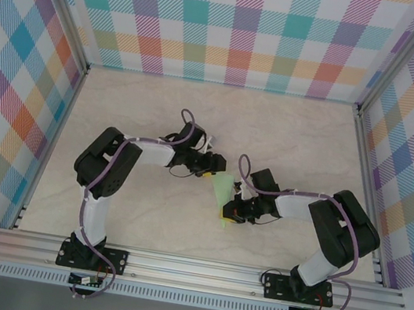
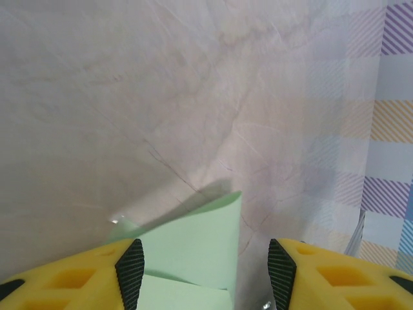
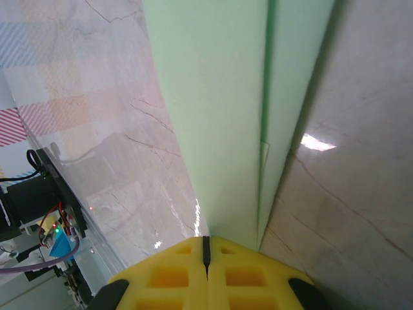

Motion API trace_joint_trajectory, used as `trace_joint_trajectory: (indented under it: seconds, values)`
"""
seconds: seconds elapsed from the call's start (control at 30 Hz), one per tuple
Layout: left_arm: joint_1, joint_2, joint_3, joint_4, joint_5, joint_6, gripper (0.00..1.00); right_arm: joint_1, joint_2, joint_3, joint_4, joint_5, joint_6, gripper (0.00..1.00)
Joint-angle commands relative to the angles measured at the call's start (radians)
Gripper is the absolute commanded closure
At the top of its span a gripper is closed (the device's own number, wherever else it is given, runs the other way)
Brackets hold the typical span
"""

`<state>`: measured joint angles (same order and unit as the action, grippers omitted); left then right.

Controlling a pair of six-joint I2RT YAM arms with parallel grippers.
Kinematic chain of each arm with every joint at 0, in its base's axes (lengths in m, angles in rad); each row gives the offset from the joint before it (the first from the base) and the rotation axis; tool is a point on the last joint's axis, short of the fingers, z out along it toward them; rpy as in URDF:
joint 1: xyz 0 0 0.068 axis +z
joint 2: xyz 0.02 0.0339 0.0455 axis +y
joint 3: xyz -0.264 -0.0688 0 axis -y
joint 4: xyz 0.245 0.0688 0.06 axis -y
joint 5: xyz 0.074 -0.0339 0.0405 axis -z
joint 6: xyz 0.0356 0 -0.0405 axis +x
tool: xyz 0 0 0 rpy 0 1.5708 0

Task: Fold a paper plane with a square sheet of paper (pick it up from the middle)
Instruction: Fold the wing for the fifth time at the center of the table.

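Observation:
The square sheet of paper is folded into a slim, pale mint-green paper plane (image 1: 222, 188) with a pointed outline, lying on the table between the two arms. My right gripper (image 1: 226, 214) is shut on its narrow near end; in the right wrist view the folded layers (image 3: 219, 97) run straight out from the closed yellow jaws (image 3: 206, 248). My left gripper (image 1: 207, 173) is open at the plane's wider far end. In the left wrist view the paper (image 2: 193, 248) stands between the black pads (image 2: 131, 271), close to the left one and well apart from the right one.
The pale marble-patterned table (image 1: 158, 115) is walled by plaid panels (image 1: 244, 26) on three sides. An aluminium rail (image 1: 196, 268) with both arm bases runs along the near edge. Both forearms reach in toward the table's centre.

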<state>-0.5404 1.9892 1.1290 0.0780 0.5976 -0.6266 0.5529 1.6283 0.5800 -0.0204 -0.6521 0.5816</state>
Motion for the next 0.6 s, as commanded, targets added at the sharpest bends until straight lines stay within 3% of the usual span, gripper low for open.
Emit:
trace_joint_trajectory:
  seconds: [0.0,0.2,0.37,0.57]
  values:
    - [0.049,0.032,0.035,-0.047,-0.045,0.056,0.44,-0.004,0.018,-0.017,-0.112,0.012,-0.025,0.98]
    - [0.063,0.019,0.095,-0.101,-0.022,0.075,0.44,-0.004,0.016,0.001,-0.103,0.012,-0.008,0.97]
    - [0.057,-0.113,0.061,-0.108,-0.05,0.041,0.45,-0.005,-0.008,0.021,-0.09,0.03,0.031,0.96]
    - [-0.023,-0.221,-0.008,-0.118,-0.049,0.019,0.61,-0.005,-0.005,0.036,-0.055,0.036,0.069,0.95]
